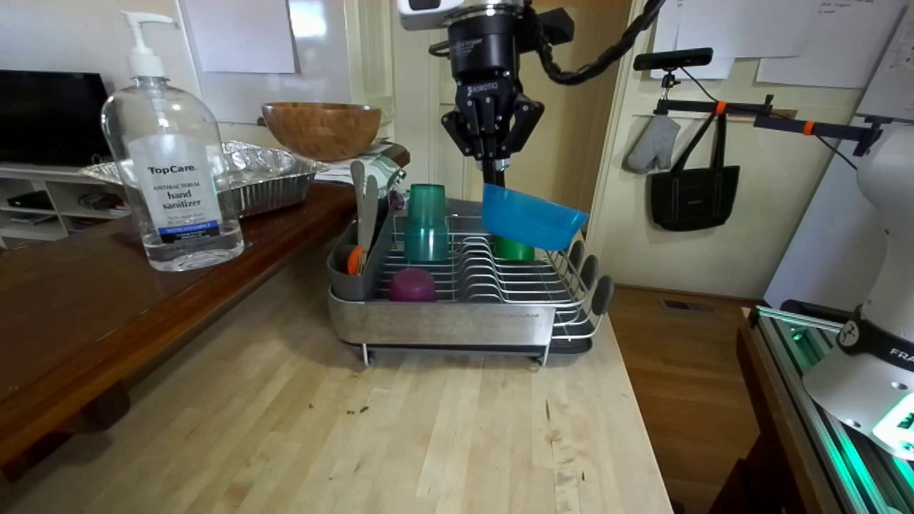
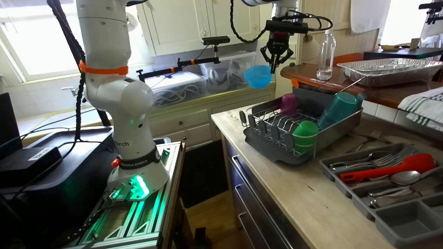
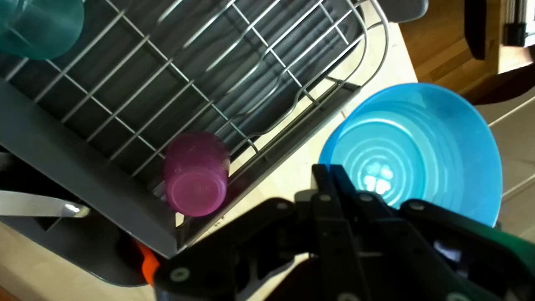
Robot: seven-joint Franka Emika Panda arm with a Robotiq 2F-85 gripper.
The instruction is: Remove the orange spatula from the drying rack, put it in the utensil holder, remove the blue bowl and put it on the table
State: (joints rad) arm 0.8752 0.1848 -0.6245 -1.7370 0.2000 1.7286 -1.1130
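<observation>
The blue bowl (image 1: pixel 532 218) hangs tilted in the air, higher than the drying rack (image 1: pixel 443 321). My gripper (image 3: pixel 329 167) is shut on the bowl's rim, one finger inside it and one outside. Seen from the wrist, the bowl (image 3: pixel 451 159) lies beyond the rack's steel edge, with part of the table (image 3: pixel 288 167) showing between them. A red-orange spatula (image 2: pixel 391 167), the orange spatula by its look, rests across the grey utensil holder (image 2: pixel 408 218). Light wood of the table (image 1: pixel 457 435) extends in front of the rack.
In the rack stand a purple cup (image 3: pixel 196 175), a teal cup (image 1: pixel 426 225) and a green cup (image 2: pixel 305 135). Its side caddy (image 1: pixel 350 282) holds upright utensils and an orange piece (image 1: pixel 354 260). A dark counter (image 1: pixel 93 300) with a sanitizer bottle (image 1: pixel 178 193) borders the table.
</observation>
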